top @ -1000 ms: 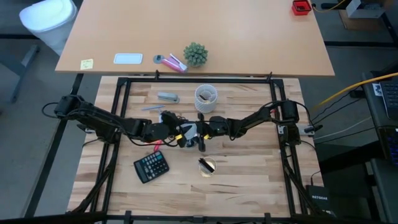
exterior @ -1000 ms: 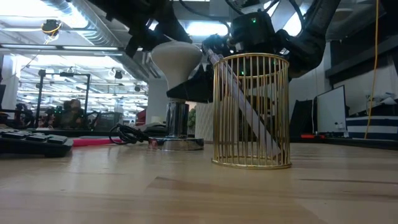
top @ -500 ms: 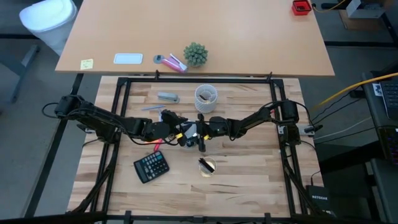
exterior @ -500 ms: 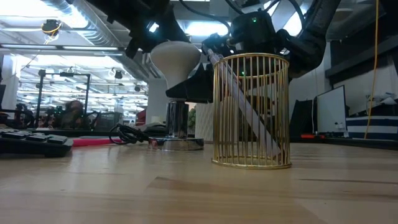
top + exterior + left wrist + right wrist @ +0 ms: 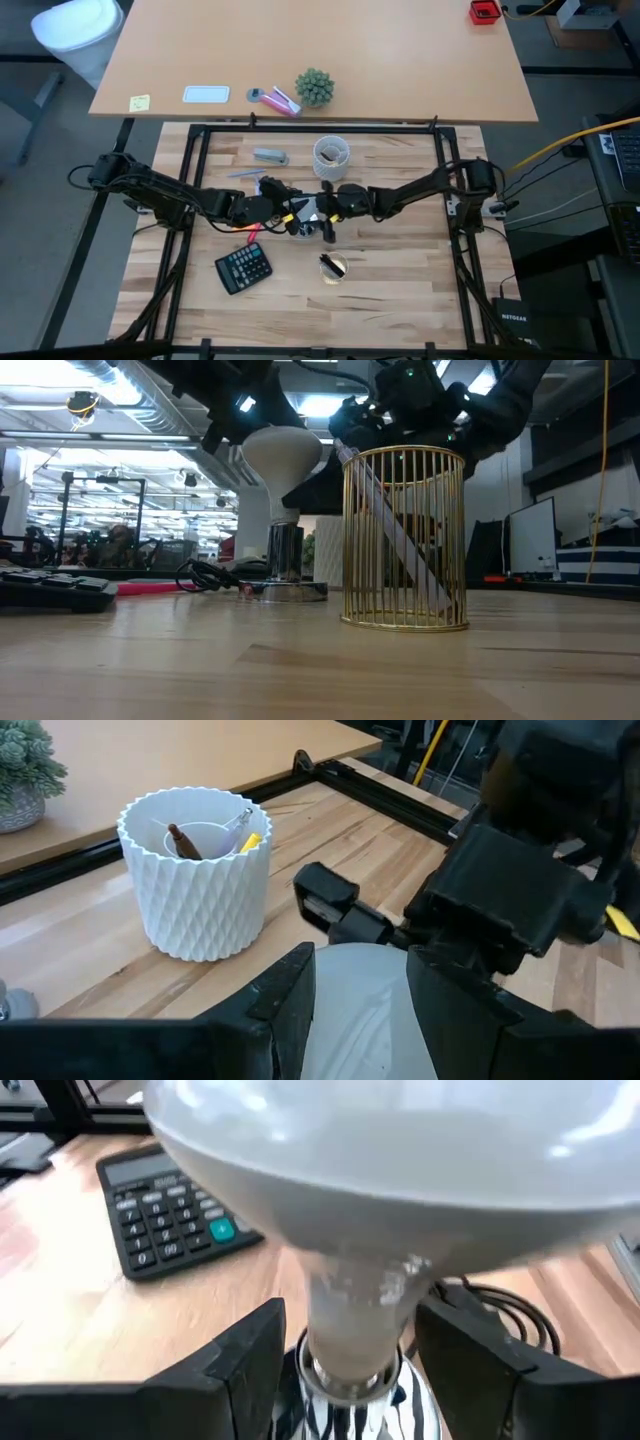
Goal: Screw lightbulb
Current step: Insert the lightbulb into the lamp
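The white lightbulb (image 5: 283,458) stands upright with its grey base in the silver socket (image 5: 285,565) at the middle of the table. My left gripper (image 5: 360,1020) reaches in from the table's left and is shut on the bulb's globe. My right gripper (image 5: 355,1370) reaches in from the right and is open. Its fingers (image 5: 240,1365) stand on either side of the bulb's narrow neck (image 5: 355,1325), just above the socket (image 5: 350,1405), with a small gap on each side. In the high view the bulb (image 5: 306,211) shows between the two arms. My left gripper pinches the bulb's wide round globe (image 5: 355,985) between its two fingers (image 5: 290,1005). The fingers come from the table's left, slanting a little downward. The bulb stands upright with its base in the socket, which rests on the table.
A gold wire cup (image 5: 404,538) stands near the table's front, close to the socket. A black calculator (image 5: 243,268) lies at the near left. A white patterned cup (image 5: 195,870) with pens stands behind. The socket's black cord (image 5: 205,575) trails to the left.
My right gripper has risen a little beside the bulb. The bulb, the socket and my left gripper have stayed where they were.
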